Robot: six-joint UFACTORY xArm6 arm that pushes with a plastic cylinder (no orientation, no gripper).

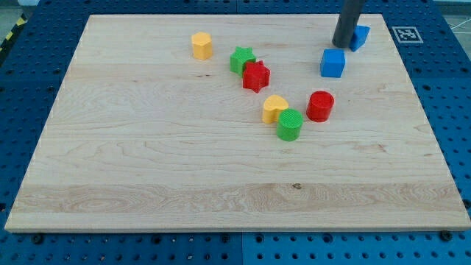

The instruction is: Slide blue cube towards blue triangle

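Currently logged: my tip (342, 44) sat near the view's top right of the wooden board (147, 162), just above and slightly right of the blue cube (333, 63); a small gap of bare wood showed between them, so not touching as far as I could tell; the rod (350, 20) rose out of the view's top edge. No pincer on this arm, only the plain rod, so nothing to be apart, together or clamped.

Blue cube lay toward the view's upper right, just below the tip; the blue triangle (360, 36) sat immediately to the view's right of the rod, partly hidden behind it, so its shape was hard to confirm; whether the rod touched it could not be told; cube and triangle were near each other but apart, tip roughly between them.

Other blocks: yellow block (202, 46) at the view's top centre-left, well apart from the rest; green star (241, 59) touching the red star (256, 76) below-right of it; yellow heart-like block (275, 108) touching the green cylinder (290, 124) below-right of it; red cylinder (320, 106) just right of that pair, below the blue cube. Board rested on a blue perforated table (29, 88); a printed marker tag (407, 34) lay off the board's top right corner.
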